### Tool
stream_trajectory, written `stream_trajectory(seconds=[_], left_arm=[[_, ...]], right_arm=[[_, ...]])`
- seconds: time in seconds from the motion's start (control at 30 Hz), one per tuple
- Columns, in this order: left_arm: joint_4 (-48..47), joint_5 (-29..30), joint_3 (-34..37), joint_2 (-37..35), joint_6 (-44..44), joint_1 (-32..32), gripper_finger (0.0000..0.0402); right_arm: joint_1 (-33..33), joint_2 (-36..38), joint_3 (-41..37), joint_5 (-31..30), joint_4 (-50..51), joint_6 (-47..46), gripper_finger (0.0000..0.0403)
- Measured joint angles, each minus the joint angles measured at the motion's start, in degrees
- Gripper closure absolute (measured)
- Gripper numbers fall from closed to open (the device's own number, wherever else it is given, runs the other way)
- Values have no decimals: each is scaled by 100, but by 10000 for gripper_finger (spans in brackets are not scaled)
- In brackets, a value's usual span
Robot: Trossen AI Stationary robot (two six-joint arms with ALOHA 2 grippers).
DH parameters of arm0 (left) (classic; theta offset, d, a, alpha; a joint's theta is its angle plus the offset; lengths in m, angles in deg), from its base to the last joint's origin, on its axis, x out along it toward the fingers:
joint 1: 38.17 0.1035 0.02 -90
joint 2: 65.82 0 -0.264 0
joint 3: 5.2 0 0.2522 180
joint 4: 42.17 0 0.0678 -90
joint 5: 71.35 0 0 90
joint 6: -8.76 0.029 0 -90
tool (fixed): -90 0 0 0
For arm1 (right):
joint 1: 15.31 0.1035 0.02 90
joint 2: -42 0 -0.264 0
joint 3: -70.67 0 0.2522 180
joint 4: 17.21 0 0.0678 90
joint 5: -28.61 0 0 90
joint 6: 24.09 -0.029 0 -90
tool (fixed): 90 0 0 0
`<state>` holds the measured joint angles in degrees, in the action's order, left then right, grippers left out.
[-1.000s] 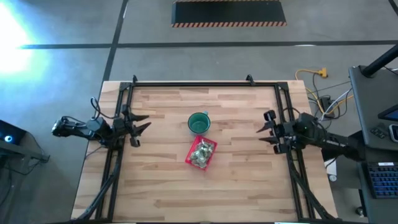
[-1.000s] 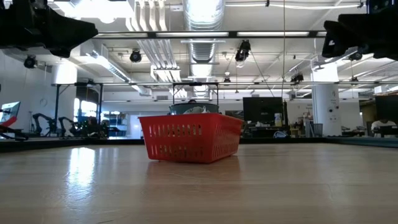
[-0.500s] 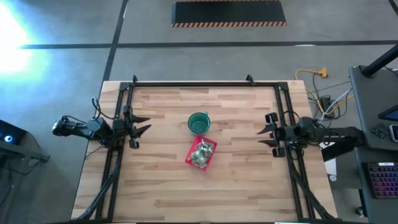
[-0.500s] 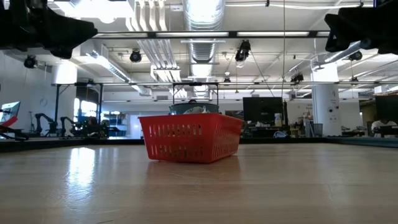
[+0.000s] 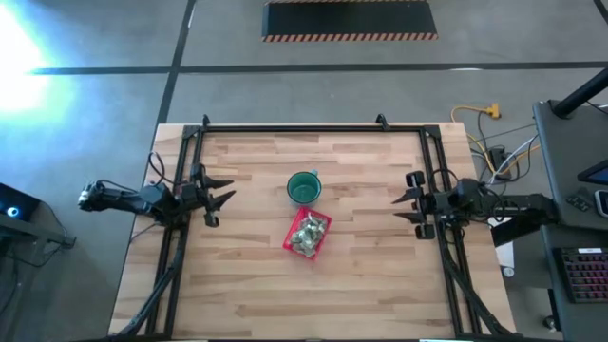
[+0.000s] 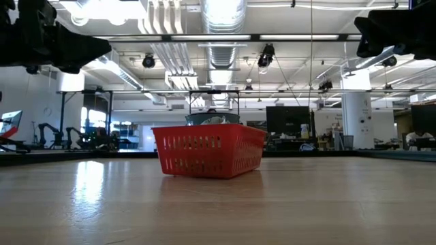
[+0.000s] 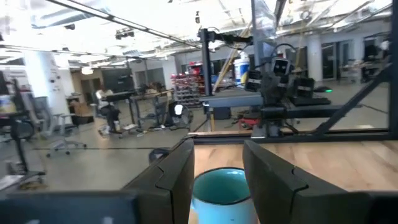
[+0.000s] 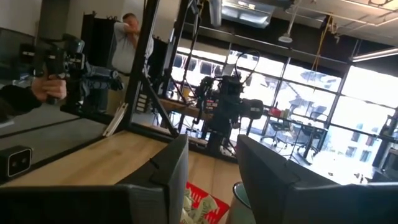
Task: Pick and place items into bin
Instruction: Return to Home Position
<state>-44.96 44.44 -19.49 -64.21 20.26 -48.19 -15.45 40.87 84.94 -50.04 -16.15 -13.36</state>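
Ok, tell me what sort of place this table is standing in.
Most likely a large open lab or workshop hall. Exposed ceiling ducts run overhead, more workstations fill the room behind, and the concrete floor carries a hazard-striped mat.

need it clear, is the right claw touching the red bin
Apart. The high view shows bare table between the right claw and the bin.
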Motion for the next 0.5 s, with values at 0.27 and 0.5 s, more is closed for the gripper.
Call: stream_trajectory(seconds=[0.27,0.5], left_arm=[[-170,-3,4,2,-56,321,281],[-399,-1,7,50,71,332,281]], right_arm=[[-2,-2,0,-64,51,61,275],[-2,-7,0,-109,340,139,275]])
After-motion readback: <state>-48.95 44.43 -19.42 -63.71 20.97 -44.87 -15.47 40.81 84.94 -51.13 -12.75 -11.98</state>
